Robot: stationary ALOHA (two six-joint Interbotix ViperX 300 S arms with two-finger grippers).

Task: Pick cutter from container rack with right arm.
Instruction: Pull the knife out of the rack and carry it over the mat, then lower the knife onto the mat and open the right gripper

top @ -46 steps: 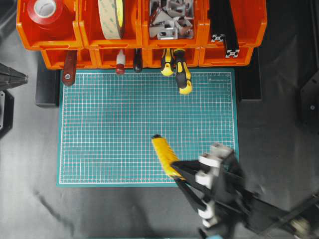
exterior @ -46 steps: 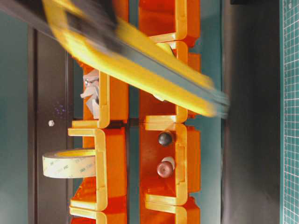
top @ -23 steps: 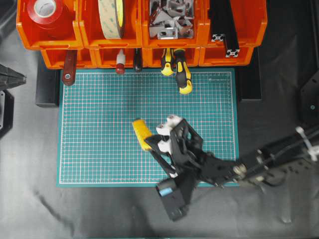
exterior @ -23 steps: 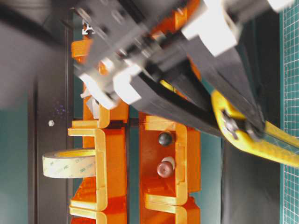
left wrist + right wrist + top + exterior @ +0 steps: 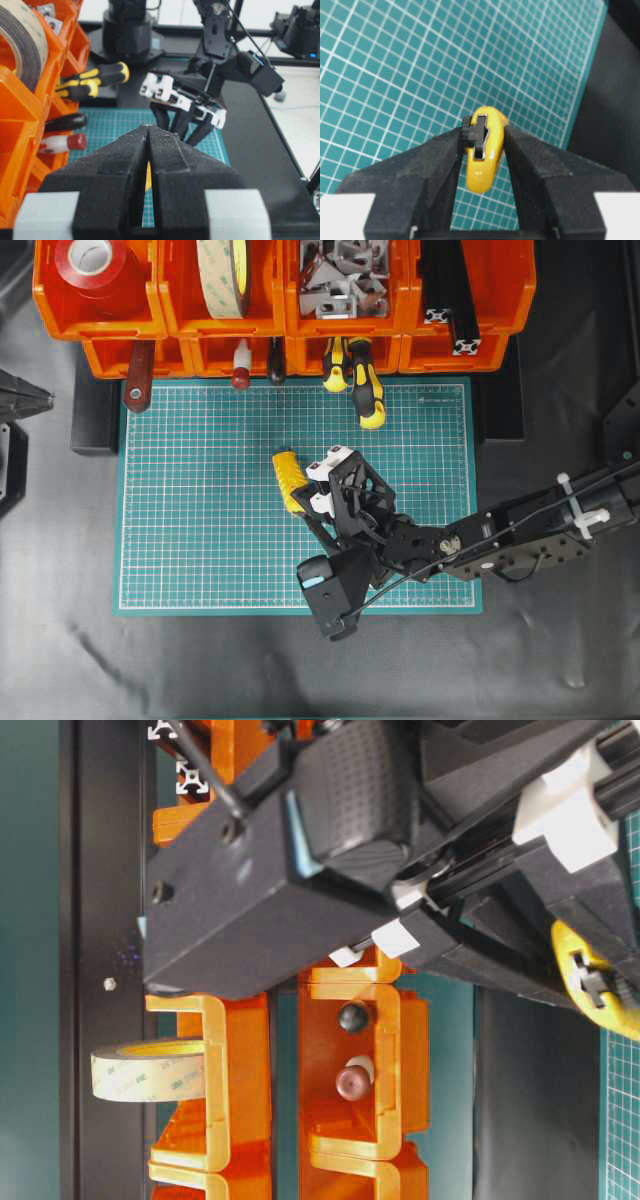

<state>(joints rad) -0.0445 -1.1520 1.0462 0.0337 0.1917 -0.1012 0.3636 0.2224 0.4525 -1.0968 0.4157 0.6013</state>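
Black desk [image 5: 60, 660] with a green mat [image 5: 200, 520] on top.

Along the far edge: orange rack [image 5: 190, 350] of bins, two rows. Red tape roll [image 5: 92, 262] and pale tape roll [image 5: 224, 275] up in the top bins, next to grey metal bits [image 5: 340, 275]. Two yellow-and-black screwdrivers [image 5: 362, 380] poking out of a lower bin onto the mat.

Over the middle of the mat: right arm [image 5: 520, 540], reaching in from the right side. Right claw [image 5: 300, 502] squeezed on the yellow cutter [image 5: 289, 478], one black finger on each flat side. Cutter out of the rack, well apart from the bins, above the green squares. Black slider knob showing on the cutter between the fingers [image 5: 525, 160] in the right wrist view. Whether the cutter touches the mat: cannot tell.

Off at the left edge of the desk: left claw [image 5: 148, 131], fingers pressed together, nothing between them.
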